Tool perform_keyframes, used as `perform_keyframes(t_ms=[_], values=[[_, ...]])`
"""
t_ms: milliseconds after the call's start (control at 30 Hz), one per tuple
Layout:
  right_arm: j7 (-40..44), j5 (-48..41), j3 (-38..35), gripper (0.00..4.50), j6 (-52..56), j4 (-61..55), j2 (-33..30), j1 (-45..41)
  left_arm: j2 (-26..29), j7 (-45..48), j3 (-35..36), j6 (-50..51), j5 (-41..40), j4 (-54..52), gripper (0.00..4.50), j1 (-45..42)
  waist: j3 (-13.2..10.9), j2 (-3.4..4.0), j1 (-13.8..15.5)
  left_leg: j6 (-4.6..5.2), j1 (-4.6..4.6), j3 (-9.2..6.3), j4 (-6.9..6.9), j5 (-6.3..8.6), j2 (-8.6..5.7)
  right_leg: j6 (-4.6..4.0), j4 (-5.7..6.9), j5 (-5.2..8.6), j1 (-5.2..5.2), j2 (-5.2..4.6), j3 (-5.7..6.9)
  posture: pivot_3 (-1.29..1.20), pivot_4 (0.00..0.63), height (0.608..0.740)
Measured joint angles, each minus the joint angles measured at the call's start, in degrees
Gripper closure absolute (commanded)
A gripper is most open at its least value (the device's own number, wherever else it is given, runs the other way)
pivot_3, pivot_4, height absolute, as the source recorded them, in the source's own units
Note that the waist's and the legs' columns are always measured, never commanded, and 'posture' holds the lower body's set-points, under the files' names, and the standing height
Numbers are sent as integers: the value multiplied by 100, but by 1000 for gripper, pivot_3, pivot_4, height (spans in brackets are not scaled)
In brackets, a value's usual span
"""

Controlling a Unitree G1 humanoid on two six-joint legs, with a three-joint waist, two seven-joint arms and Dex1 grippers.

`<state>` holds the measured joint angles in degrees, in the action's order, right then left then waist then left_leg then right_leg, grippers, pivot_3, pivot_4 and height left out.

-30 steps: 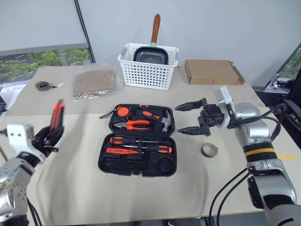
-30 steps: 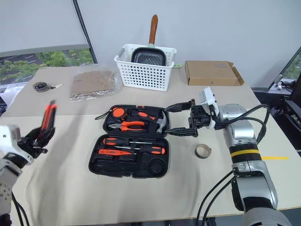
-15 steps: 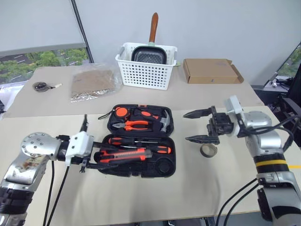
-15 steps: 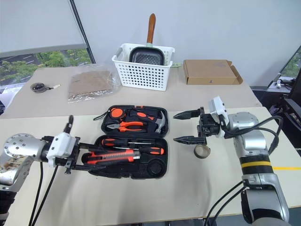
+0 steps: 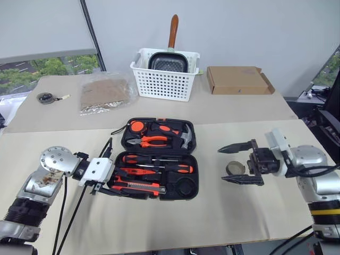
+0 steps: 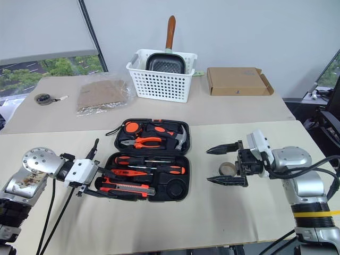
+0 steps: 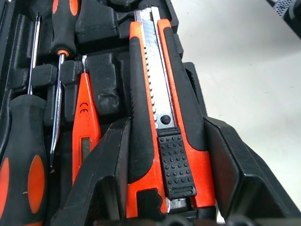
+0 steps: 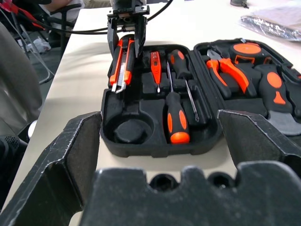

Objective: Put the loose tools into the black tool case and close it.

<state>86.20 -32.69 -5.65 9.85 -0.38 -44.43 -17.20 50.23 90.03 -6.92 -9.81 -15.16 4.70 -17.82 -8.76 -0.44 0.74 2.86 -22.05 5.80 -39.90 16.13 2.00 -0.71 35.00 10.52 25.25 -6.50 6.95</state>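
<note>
The tabletop is covered in a beige cloth. At its middle lies the black tool case, open flat with both halves facing up. The far half holds pliers, a hammer and a round orange-and-black tape measure. The near half holds 2 screwdrivers lying lengthwise side by side, with a slim orange tester pen in the slot just beside them.

At the far edge of the tabletop stand a white basket with a dark pan inside, a flat cardboard box to its right, and a clear bag of brown material to its left.

The left gripper reaches in from the left over the near-left edge of the case. Its jaws pinch the handle end of the orange-and-black utility knife, which lies along the near edge of the near half; whether the knife sits fully down in its slot cannot be told.

The right gripper hangs to the right of the case, pointing toward it, jaws spread wide with nothing between them. The small grey tape ring lies on the cloth just behind those jaws, well apart from the case.
</note>
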Motion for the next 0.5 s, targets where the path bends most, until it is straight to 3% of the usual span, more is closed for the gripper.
perform_keyframes(t_ms=[433,500], values=[[-154,-18,-162,0,56,-175,-16,188,-125,-342,-302,64,249,-51,2705,-130,0,0,5,2,0,0,-1,1,-1,1,0,0,-1,1,-1,0,150,700],[-154,-18,-163,0,55,-177,-16,188,-148,-316,-337,37,285,-25,1693,-214,0,0,4,2,0,0,-1,1,-1,1,0,0,-1,1,-1,0,150,700]])
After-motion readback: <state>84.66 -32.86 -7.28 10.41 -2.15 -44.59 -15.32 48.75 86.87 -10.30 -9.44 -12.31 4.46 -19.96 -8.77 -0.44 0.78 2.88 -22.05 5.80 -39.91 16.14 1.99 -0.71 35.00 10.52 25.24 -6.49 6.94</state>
